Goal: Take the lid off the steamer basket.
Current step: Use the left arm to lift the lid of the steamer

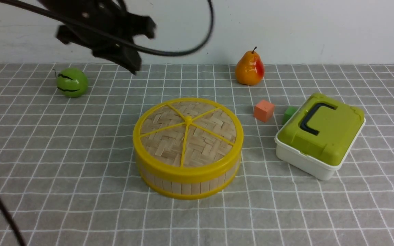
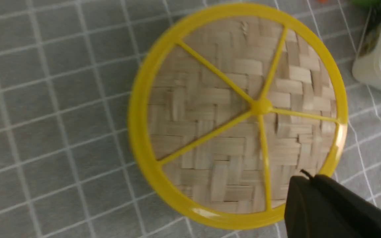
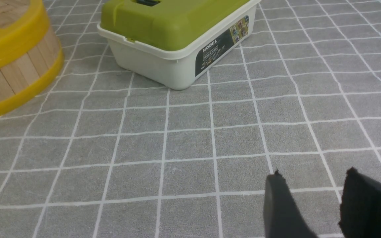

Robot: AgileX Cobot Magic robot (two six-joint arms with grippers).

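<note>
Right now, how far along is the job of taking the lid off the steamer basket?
Done: nothing yet; the lid sits flat on the basket. In hand: the left arm hangs high, clear of the lid, touching nothing; its jaws are closed. The right jaws stand open and empty above the cloth, apart from the basket. Left: reach, grip and lift the lid.

Light was bright, even and soft. Motion blur smeared the lid [image 2: 210, 148] in the left wrist view, glare spotting its rim; the pear [image 1: 250, 70] beyond it showed a highlight.
</note>
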